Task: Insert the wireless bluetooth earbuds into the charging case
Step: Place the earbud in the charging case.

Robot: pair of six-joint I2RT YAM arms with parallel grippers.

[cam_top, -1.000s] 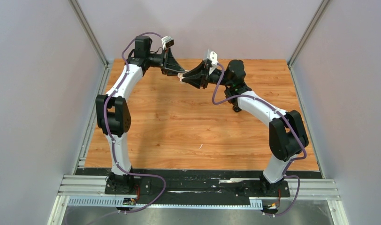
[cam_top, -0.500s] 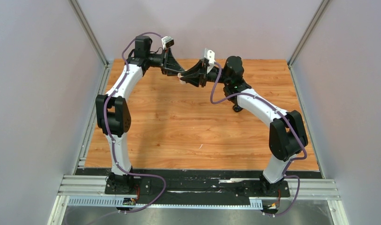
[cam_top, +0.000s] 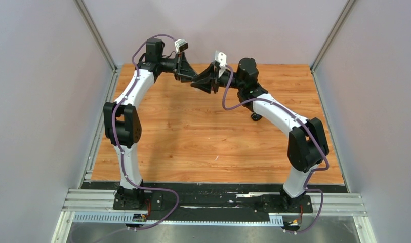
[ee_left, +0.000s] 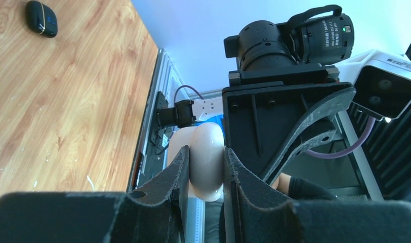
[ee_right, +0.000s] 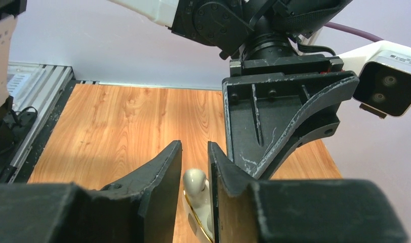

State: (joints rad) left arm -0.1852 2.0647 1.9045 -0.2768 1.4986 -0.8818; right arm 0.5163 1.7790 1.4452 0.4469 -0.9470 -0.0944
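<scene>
Both arms meet above the far part of the table (cam_top: 193,136), at upper centre of the top view. The left fingers (ee_left: 179,172) stand narrow, clamped on the white charging case (ee_left: 207,162), one pad against each flank. The right fingers (ee_right: 160,174) are likewise narrow. A white, gold-rimmed piece (ee_right: 197,195) shows in their gap, but whether they grip it cannot be told. A black charging case (ee_left: 41,17) lies on the table, upper left of the left wrist view.
</scene>
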